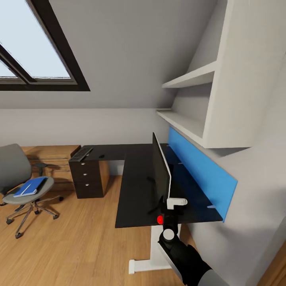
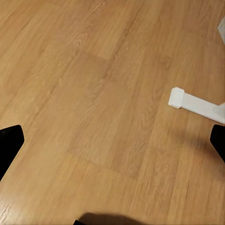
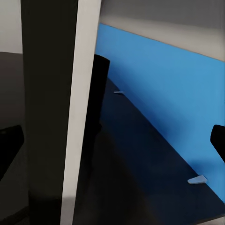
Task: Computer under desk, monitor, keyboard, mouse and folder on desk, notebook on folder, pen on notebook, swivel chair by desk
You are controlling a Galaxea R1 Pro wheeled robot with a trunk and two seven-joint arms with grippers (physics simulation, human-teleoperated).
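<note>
The monitor [image 1: 161, 174] stands edge-on on the black desk [image 1: 137, 190], near its blue back panel [image 1: 198, 167]. My right gripper [image 1: 167, 209] is at the monitor's near edge, by the red dot. In the right wrist view that edge [image 3: 70, 117] lies ahead between the spread fingers of my right gripper [image 3: 112, 145]. The keyboard [image 1: 81, 153] and the mouse [image 1: 102, 156] lie at the desk's far end. The swivel chair [image 1: 20, 182] carries the blue folder [image 1: 31, 186] with the white pen [image 1: 27, 190] on it. The notebook and the computer are out of view. My left gripper [image 2: 112, 145] hangs open over the floor.
The desk's white leg and foot [image 1: 153, 258] stand just ahead of me; the foot [image 2: 190, 102] also lies in the left wrist view. Dark drawers [image 1: 87, 178] sit under the desk's far end, and a wood cabinet [image 1: 51, 161] is behind the chair. White shelves [image 1: 190, 79] hang above the desk.
</note>
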